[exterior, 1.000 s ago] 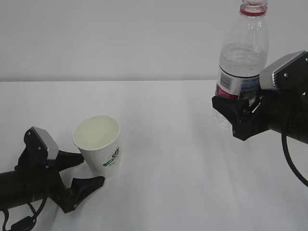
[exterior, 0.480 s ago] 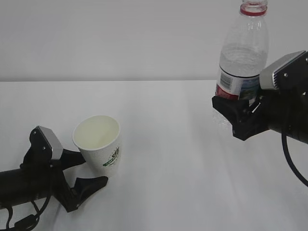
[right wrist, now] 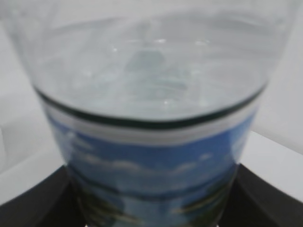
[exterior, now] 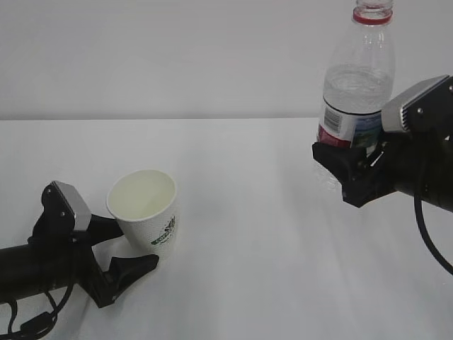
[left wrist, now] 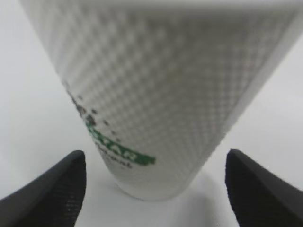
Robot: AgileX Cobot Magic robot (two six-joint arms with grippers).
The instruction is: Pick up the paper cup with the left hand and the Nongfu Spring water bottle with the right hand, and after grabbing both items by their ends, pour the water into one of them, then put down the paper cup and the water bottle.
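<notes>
Standing upright on table [exterior: 248, 234], white dimpled paper cup [exterior: 147, 210] sits between left hand [exterior: 122, 249] spread fingers, untouched; right hand [exterior: 347, 164] clamped on label of uncapped Nongfu Spring water bottle [exterior: 357, 78].

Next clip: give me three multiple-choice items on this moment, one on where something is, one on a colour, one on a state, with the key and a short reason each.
1. Where is the bottle?
A. lying on the table
B. held upright above the table on the right
C. standing inside the cup

2. What colour is the bottle's neck ring?
A. red
B. blue
C. yellow

3. How do the left gripper's jaws stand at the cup?
A. shut tight on the rim
B. open, one on each side of its lower part
C. far off, pointing away

Key: 1 B, the right gripper clamps its lower part clear of the table. 2 A, the ring under the mouth is red. 3 B, the left wrist view shows gaps between both jaws and the cup.
</notes>
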